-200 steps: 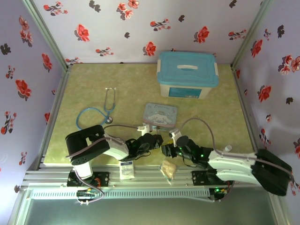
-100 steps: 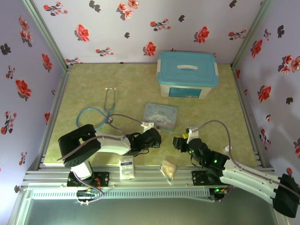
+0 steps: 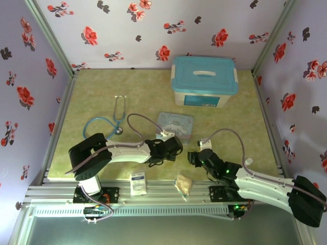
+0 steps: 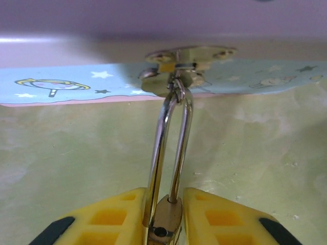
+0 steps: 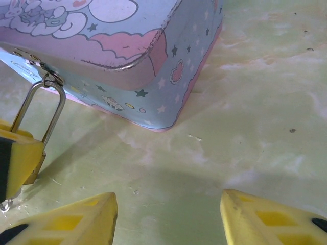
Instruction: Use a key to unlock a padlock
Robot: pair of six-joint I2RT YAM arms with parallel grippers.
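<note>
There, my left jaws pinched the padlock (image 4: 164, 218) by its small brass body, its shackle (image 4: 173, 132) hooked through the hasp (image 4: 176, 69) of the tin (image 4: 61, 89). It looked light, stiff and slick, so the flat sides seemed best. My right jaws hung spread over the counter (image 5: 245, 127).

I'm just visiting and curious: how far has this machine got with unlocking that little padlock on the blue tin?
Done: the left end effector grips the padlock, its shackle threaded through the hasp of the tin. In hand: the right end effector hovers open and empty beside the tin. Left: probably turning the key already in the lock.
</note>
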